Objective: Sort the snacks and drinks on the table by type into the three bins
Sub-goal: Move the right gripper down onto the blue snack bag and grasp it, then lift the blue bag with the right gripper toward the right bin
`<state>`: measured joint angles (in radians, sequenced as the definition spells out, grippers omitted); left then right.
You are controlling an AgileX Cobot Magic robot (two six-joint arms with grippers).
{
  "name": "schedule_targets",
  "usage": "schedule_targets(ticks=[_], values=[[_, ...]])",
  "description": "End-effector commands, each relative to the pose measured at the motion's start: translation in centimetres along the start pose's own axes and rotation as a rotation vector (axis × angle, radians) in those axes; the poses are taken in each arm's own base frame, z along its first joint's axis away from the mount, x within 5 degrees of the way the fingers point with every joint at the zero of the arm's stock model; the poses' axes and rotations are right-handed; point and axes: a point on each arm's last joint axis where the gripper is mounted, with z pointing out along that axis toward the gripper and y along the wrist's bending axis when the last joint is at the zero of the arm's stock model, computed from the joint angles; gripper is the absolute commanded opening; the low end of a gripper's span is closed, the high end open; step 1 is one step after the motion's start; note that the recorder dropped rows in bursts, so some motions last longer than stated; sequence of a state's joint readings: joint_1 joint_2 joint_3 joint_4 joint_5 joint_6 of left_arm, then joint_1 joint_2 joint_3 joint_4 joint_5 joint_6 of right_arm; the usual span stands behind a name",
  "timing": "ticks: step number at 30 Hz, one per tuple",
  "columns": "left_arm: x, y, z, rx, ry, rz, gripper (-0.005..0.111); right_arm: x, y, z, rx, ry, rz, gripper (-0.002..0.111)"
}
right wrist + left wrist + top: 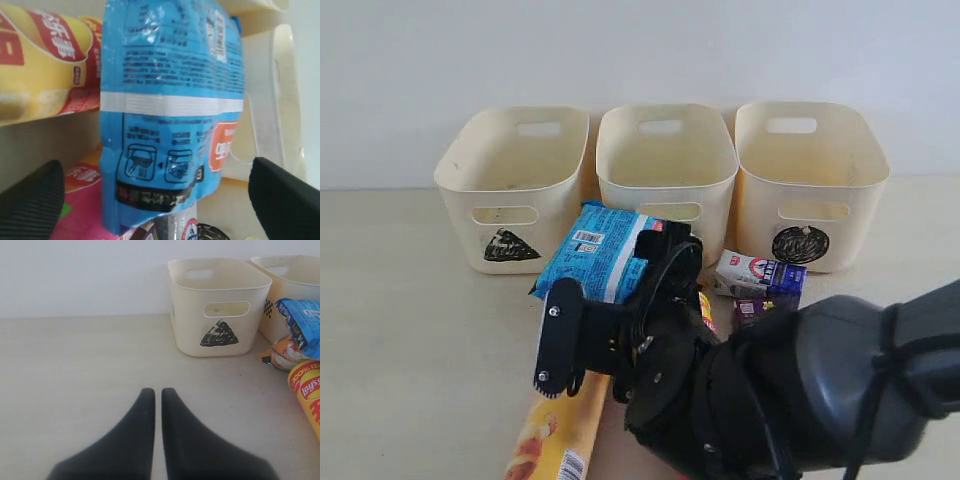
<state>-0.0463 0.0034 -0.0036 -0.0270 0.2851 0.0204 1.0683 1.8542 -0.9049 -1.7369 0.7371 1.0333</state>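
Note:
Three cream bins stand at the back of the table point(400, 330): the triangle bin point(510, 190), a middle bin point(665, 165) and the circle bin point(810, 185). A blue packet point(600, 255) leans in front of the middle bin. My right gripper point(615, 300) is open, with one finger on each side of the blue packet point(170, 110) and neither touching it. A yellow chip tube point(560, 440) lies beneath it, and a pink tube point(80, 210) lies beside that. A white-blue carton point(755, 270) and a dark purple carton point(760, 305) lie by the circle bin. My left gripper point(157, 392) is shut and empty, well above bare table.
An orange packet point(282, 352) lies under the blue packet point(302, 322), next to the yellow tube point(307, 387). The triangle bin point(220, 305) is ahead of my left gripper. A white wall rises behind the bins. My right arm's dark body fills the lower right of the exterior view.

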Motion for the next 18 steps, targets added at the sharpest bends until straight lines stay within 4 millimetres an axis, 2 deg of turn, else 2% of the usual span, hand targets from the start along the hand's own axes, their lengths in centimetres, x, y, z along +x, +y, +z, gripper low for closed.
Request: schedule_targets(ticks=[1,5,13,18], values=[[0.0,0.0,0.0,-0.004,-0.008,-0.006,0.004,0.9,0.4,1.2,0.000,0.044,0.019,0.077],[0.0,0.0,0.0,-0.004,-0.008,-0.006,0.004,0.7,-0.4,1.8,0.013,0.044,0.068,0.077],[0.1,0.0,0.0,-0.003,-0.004,-0.006,0.004,-1.8,-2.1,2.0,0.010,-0.038,0.128,0.077],[0.1,0.0,0.0,-0.003,-0.004,-0.006,0.004,-0.6,-3.2,3.0,0.025,-0.004,0.154,0.077]])
